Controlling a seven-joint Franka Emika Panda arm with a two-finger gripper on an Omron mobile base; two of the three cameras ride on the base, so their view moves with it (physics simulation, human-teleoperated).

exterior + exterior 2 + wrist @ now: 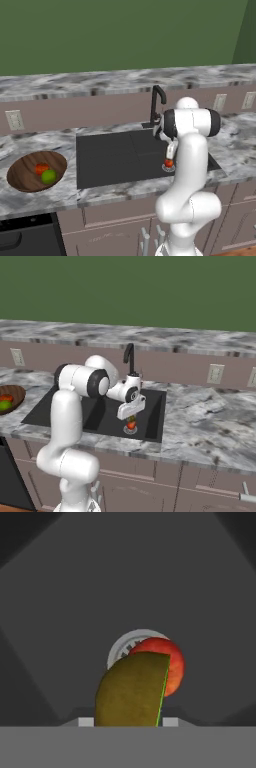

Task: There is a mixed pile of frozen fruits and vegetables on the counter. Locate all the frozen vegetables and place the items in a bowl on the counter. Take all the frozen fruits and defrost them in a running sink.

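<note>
— Fruit first: where do we have the flattish green piece (pixel 131 691) right now?

— We have it in the claw (pixel 131 419), pinched tight between the closed-down tips. From the hand view it stands right in front of the lens, its darker olive face turned toward us and a thin bright green edge along one side.

— And what lies beyond the claw?

— Straight below it, the small red ball (pixel 164 664) sits on the round silver drain (pixel 121 647) at the floor of the sink (pixel 110 160). From the right base view we see the claw hanging just above that ball, apart from it as far as we can tell.

— So the release goes straight down?

— We judge so. The green piece's long axis runs roughly along the tips, pointing at the drain, so it would land on or against the red ball and may roll off to one side. The faucet (pixel 129 356) stands behind the claw, well clear.

— The vegetables?

— Both rest in the bowl (pixel 20 172), far off to the claw's left on the counter (pixel 60 197).
</note>
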